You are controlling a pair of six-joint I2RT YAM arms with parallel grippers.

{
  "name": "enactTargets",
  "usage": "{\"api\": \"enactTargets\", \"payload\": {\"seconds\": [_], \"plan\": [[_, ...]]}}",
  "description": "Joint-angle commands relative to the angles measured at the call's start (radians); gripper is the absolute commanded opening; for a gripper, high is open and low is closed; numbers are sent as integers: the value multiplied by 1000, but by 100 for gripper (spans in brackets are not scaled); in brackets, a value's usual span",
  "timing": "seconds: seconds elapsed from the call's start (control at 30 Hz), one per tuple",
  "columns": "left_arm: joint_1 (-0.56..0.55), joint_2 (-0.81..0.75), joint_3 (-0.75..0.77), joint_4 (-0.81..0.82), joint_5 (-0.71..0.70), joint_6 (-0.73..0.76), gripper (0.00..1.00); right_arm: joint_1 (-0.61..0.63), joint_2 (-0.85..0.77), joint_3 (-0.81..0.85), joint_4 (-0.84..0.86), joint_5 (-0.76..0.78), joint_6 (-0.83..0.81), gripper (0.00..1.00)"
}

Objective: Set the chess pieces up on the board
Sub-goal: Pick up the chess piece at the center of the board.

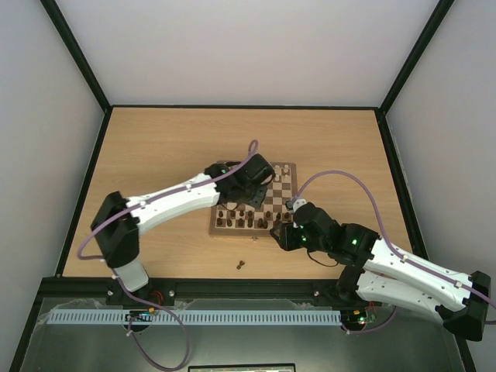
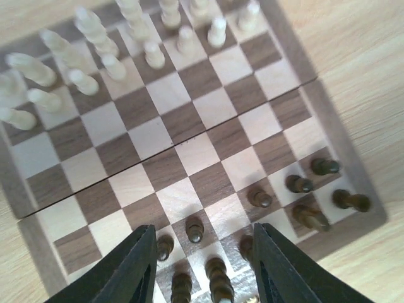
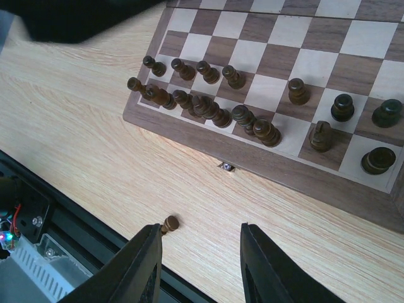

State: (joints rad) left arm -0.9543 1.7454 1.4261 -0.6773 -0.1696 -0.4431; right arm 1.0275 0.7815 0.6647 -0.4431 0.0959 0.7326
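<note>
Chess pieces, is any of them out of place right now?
Yes: one dark piece sits alone on the table, off the board and just beyond its near edge, so it looks stray.

Bright, even light (soft left-wrist blur)

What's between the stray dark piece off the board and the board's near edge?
Nothing: right wrist view shows bare table between the stray piece and the board border.
</note>
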Motion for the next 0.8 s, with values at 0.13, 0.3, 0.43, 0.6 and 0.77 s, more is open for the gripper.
{"api": "enactTargets", "payload": {"seconds": [0.13,0.3,0.43,0.6,0.77], "plan": [[-67,-308,-142,-62,-62,-135,51,-3,-6,9,-10,-1,-6,35],[-177,-462,-319,-64,-89,-285,50,-3,9,-10,11,-27,-6,34],[-259,-571,-451,-48,-123,-408,47,-2,31,-34,36,-68,-8,35],[-354,-670,-608,91,-122,-480,40,-3,62,-53,58,-96,3,34],[-440,-712,-759,239,-155,-503,40,-2,56,-71,66,-102,16,34]]}}
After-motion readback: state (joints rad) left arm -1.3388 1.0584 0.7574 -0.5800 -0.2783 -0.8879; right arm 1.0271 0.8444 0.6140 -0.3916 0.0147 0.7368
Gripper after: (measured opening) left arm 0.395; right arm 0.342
